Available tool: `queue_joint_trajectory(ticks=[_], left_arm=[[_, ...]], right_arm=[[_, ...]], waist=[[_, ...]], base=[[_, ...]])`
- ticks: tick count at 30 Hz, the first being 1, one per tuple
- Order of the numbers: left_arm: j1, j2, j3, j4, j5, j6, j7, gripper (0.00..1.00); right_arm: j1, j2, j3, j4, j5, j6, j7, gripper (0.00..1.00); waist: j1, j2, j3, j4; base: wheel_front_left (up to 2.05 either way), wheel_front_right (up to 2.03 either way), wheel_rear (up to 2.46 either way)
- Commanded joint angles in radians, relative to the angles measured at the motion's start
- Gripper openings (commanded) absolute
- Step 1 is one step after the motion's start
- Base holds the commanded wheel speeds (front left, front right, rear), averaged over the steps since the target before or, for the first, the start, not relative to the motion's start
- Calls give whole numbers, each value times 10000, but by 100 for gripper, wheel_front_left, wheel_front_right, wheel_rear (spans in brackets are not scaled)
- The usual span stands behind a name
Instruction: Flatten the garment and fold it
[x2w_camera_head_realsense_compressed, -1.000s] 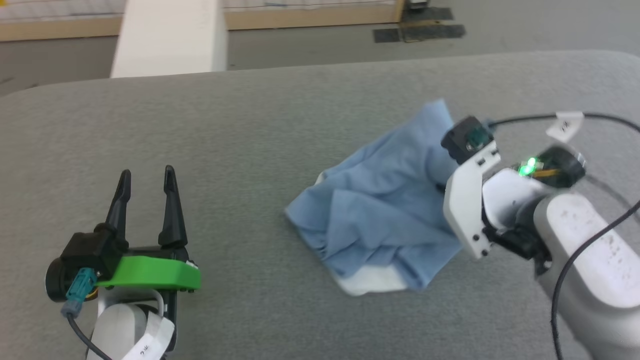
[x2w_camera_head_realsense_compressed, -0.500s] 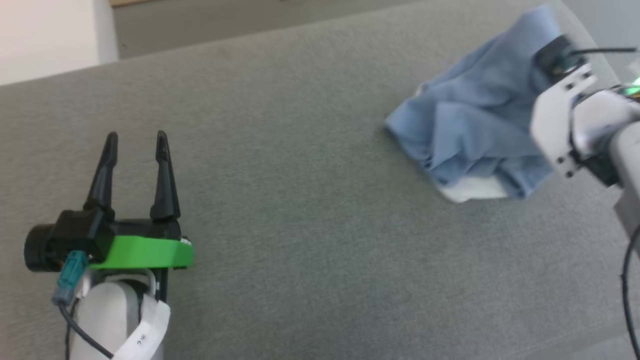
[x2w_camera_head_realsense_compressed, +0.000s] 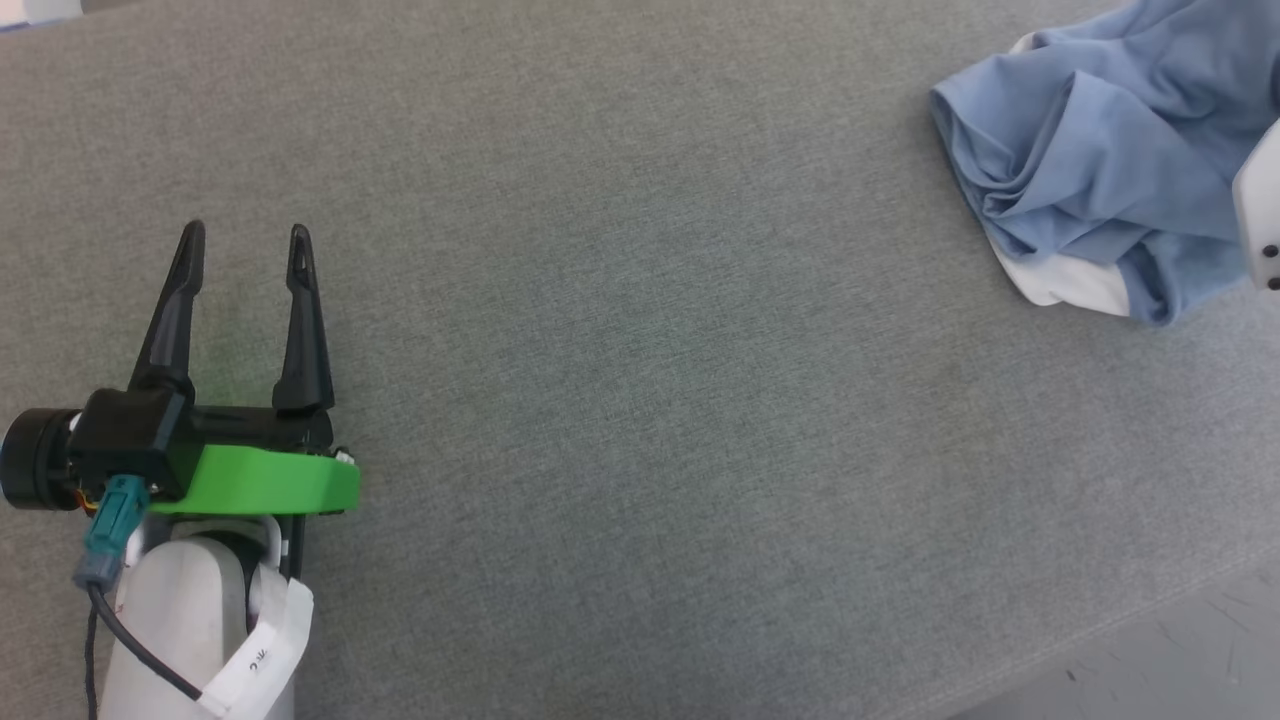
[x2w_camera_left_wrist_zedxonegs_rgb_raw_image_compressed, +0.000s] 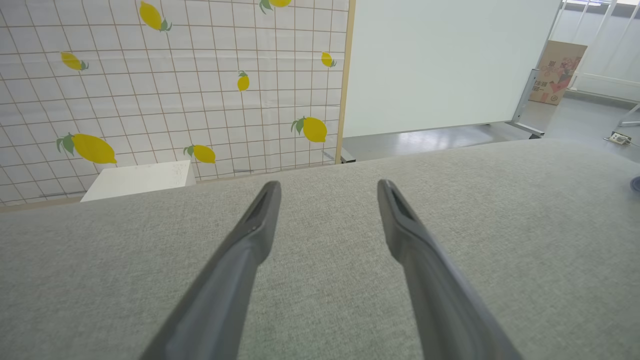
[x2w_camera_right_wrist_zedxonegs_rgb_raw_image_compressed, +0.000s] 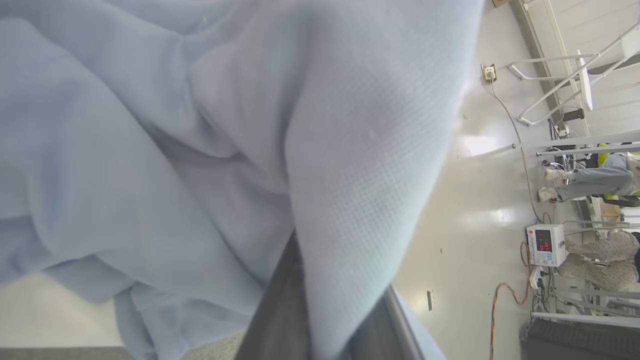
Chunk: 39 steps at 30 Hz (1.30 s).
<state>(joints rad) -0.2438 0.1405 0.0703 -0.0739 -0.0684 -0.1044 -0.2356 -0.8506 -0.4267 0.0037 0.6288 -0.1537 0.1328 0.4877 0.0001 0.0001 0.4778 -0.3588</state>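
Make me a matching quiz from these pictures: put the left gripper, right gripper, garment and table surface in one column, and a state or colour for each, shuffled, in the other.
Column one:
1. left gripper
2. right gripper
3. garment
4. table surface

Column two:
A. light blue, bunched up, not flat
B. plain gray
C. open, holding nothing
D. shut on blue fabric

Pairs: 1-C, 2-D, 3-A, 4-B

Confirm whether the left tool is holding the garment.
No, the left tool stands open over the bare grey surface, well apart from the garment.
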Motion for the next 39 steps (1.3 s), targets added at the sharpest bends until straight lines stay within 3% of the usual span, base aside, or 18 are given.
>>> queue_joint_trajectory(ticks=[1, 3, 4, 5, 6, 14, 21, 32, 39], left_arm=[[-155, 129, -1, -67, 136, 8, 48, 100], [-165, 147, -17, -89, 132, 27, 67, 100], [-169, 137, -40, -77, 125, 32, 65, 100], [-168, 119, -74, -51, 113, 38, 58, 100], [-172, 98, -101, -3, 93, 40, 44, 100], [24, -263, -318, 693, -228, 87, -179, 100], [352, -584, -505, 1467, -689, 64, -254, 100], [873, -833, -702, 1980, -1218, -22, -260, 100], [960, -881, -773, 2298, -1416, -40, -261, 100]], right_arm=[[-268, 84, -228, 171, -189, -21, -291, 0], [-375, 146, -540, 396, -386, -21, -677, 0], [-414, 168, -680, 485, -482, -21, -878, 10], [-438, 182, -816, 610, -613, -21, -1091, 38], [-437, 175, -892, 720, -741, -21, -1214, 100], [-113, 255, -1590, 1188, -966, -21, -2050, 100], [1116, 546, -1962, 560, 129, -21, -3330, 100], [4815, 1643, -1376, -3417, 2574, -21, -5468, 100], [6638, 2528, -1048, -5326, 2813, -21, -6297, 100]], waist=[[-1, -1, 152, 97], [-1, -1, 137, 188], [-1, -1, 99, 241], [-1, -1, 45, 305], [-1, -1, -22, 370], [-1, -1, -1176, 1076], [-1, -1, -2508, 1883], [-1, -1, -3713, 2939], [-1, -1, -3885, 3313]], base=[[0, 0, 0], [0, 0, 0], [0, 0, 0], [0, 0, 0], [0, 0, 0], [0, 0, 0], [0, 0, 0], [0, 0, 0], [0, 0, 0]])
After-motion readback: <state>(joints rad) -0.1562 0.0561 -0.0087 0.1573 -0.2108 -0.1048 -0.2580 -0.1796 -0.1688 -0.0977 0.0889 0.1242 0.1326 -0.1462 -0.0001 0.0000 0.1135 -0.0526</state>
